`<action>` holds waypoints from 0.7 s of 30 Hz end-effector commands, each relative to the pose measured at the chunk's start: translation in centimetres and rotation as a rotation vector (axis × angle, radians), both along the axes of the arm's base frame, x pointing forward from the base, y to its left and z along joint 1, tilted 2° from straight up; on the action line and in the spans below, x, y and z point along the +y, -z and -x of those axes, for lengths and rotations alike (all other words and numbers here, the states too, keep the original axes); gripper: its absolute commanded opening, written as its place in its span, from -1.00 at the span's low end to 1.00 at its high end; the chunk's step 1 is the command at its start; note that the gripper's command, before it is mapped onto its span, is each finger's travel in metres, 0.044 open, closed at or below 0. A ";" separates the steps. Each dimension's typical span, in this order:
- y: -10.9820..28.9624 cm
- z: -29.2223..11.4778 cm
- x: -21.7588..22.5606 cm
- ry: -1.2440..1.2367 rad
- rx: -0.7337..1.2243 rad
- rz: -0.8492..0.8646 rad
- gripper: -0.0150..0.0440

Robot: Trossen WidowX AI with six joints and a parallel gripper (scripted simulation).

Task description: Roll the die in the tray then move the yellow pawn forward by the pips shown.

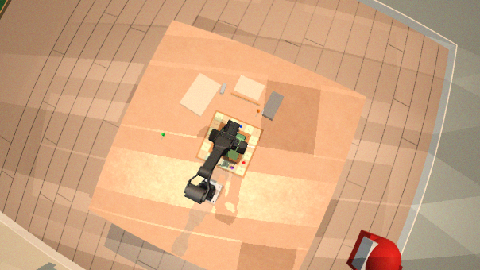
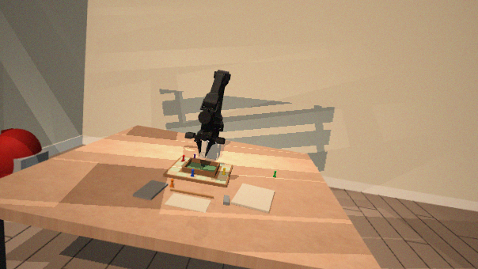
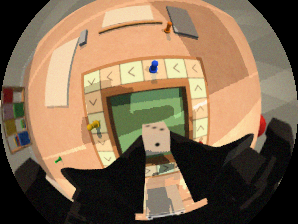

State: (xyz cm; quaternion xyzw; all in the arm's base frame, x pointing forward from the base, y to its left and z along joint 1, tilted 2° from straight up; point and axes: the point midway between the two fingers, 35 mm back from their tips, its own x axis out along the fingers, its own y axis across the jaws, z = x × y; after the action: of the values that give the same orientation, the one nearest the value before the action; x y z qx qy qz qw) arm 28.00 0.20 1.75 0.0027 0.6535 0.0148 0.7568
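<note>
Die (image 3: 157,137) clamped in the gripper (image 3: 158,163), held above the green tray (image 3: 133,112) near its edge. Risks: release this close to the rim could bounce it onto the board squares, knocking the yellow pawn (image 3: 93,127) or blue pawn (image 3: 154,66).

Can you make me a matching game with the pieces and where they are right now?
Things:
1. die
2. yellow pawn
3. green pawn
4. orange pawn

Places:
A. on the bare table, far from the board
B. on a board square beside the tray
C. held in the claw above the green tray
D. off the board, beside the grey slab

Pairs: 1-C, 2-B, 3-A, 4-D
</note>
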 end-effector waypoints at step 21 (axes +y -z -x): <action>1.4 -0.7 -0.1 0.021 -0.702 -0.012 -0.49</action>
State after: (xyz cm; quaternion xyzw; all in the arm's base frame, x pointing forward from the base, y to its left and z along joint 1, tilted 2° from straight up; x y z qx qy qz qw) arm 28.96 0.08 0.33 0.0044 0.3754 0.0112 0.9268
